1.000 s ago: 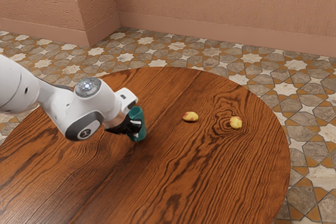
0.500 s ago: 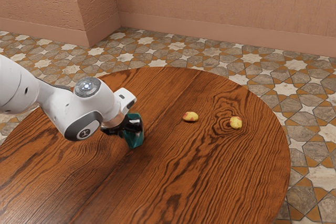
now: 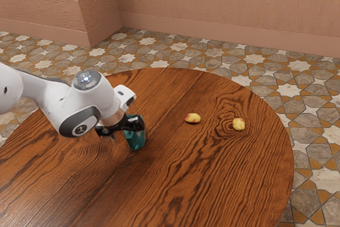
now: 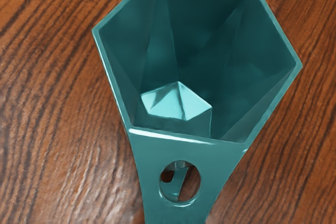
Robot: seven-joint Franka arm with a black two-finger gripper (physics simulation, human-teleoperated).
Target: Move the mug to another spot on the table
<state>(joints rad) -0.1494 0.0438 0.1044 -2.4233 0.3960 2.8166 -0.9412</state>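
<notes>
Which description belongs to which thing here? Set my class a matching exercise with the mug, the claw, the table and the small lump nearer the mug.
Things:
1. mug
2. claw
3. table
4. small lump

Descriptions:
a. brown, with wood grain
b. yellow with a red patch
c. teal, with a six-sided rim
d. black, at the mug

Pairs: 1-c, 2-d, 3-a, 4-b
</notes>
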